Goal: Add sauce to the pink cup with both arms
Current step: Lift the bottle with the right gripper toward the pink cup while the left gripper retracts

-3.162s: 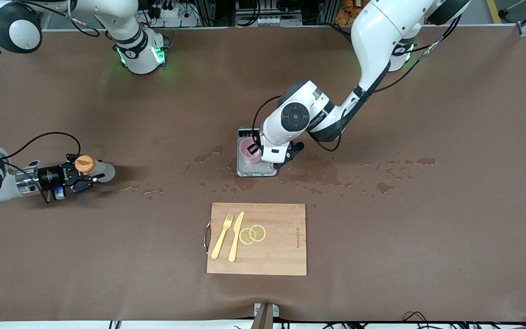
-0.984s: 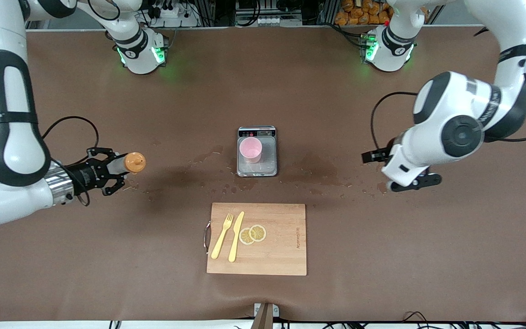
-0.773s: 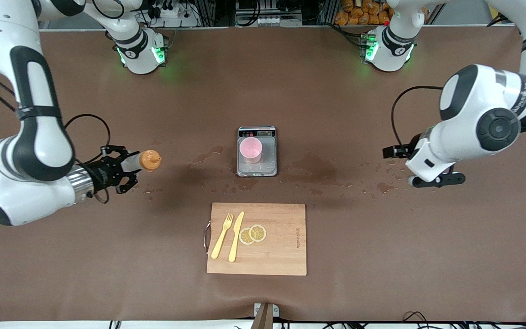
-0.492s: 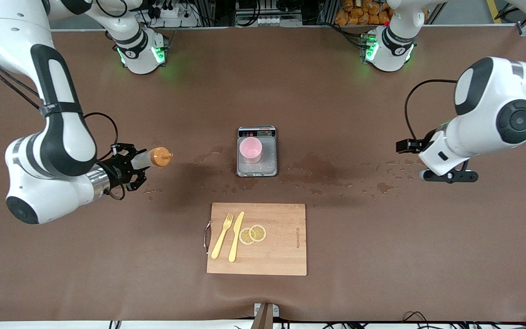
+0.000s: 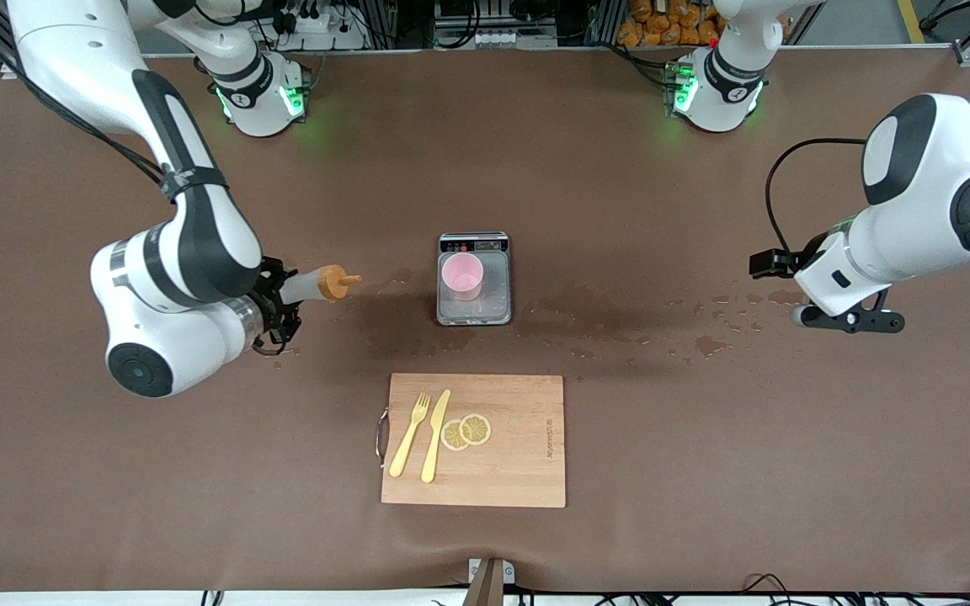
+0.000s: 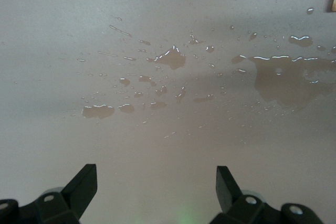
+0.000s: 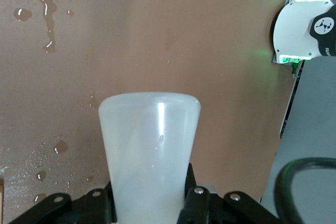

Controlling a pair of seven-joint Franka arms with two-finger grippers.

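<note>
- The right gripper (image 5: 276,300) is clamped round the sauce (image 5: 317,284), bottle lying roughly level in the air with its orange nozzle pointing at 3 o'clock, straight toward the cup.
- It hangs over bare table toward the right arm's end, at about 9 o'clock from the scale (image 5: 474,279), with a clear gap between nozzle tip and scale.
- In the right wrist view the bottle's whitish body (image 7: 149,150) fills the middle, squeezed between the black fingers (image 7: 194,205); the grip looks firm and square.
- The pink cup (image 5: 461,276) stands upright on the scale at the middle of the table, nothing touching it. I can't make out any sauce in it.
- The left gripper (image 5: 847,318) waits over the wet patches toward the left arm's end, at about 3 o'clock from the scale and well apart from it.
- Its fingers (image 6: 79,187) are spread wide with nothing between them; below is only wet table (image 6: 173,59).
- At 6 o'clock from the scale lies the board (image 5: 474,440) with a fork (image 5: 410,434), a knife (image 5: 435,435) and lemon slices (image 5: 466,430), none of it in the way.
- My read on progress: the bottle is picked up and the cup is set on the scale, so roughly halfway.
- Left to do, I'd say: bring the nozzle over the cup's mouth, tip it down, squeeze, then put the bottle away. Whether the left arm will steady the cup I can't tell.
</note>
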